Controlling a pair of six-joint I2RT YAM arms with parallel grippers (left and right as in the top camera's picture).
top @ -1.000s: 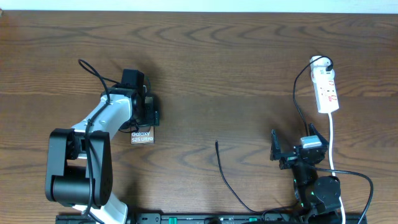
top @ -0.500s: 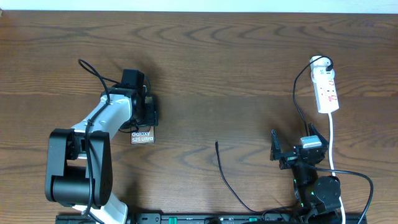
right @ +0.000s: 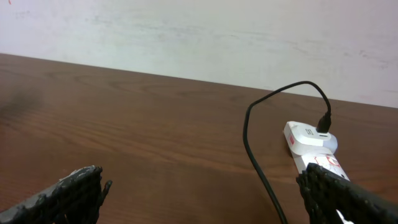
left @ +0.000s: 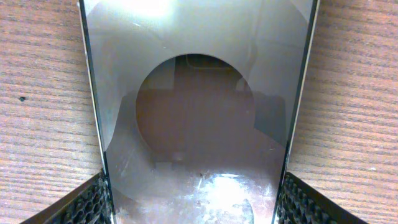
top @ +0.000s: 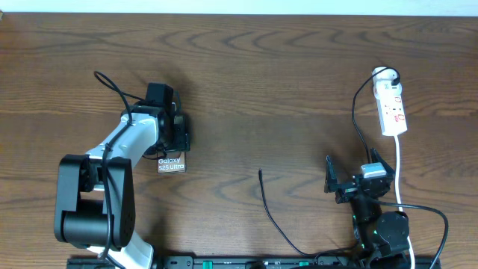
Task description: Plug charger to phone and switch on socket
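Both steps remain: left pincer (top: 173, 142) clasps the Galaxy S25 Ultra phone (top: 170, 165) by its edges; charger cable (top: 272, 217) lies loose beside the wide-open, empty right pincer (top: 355, 174), power strip (top: 393, 112) beyond it.

You see dark wood table (top: 261, 75). On it: phone (top: 170, 165) flat at left, lettering up; thin black charger cable (top: 270, 213) curving near front centre; white socket strip (top: 391, 110) far right.

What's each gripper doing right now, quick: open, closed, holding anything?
Left gripper: closed on the phone, fingers against its two side edges.
Right gripper: open, holding nothing.
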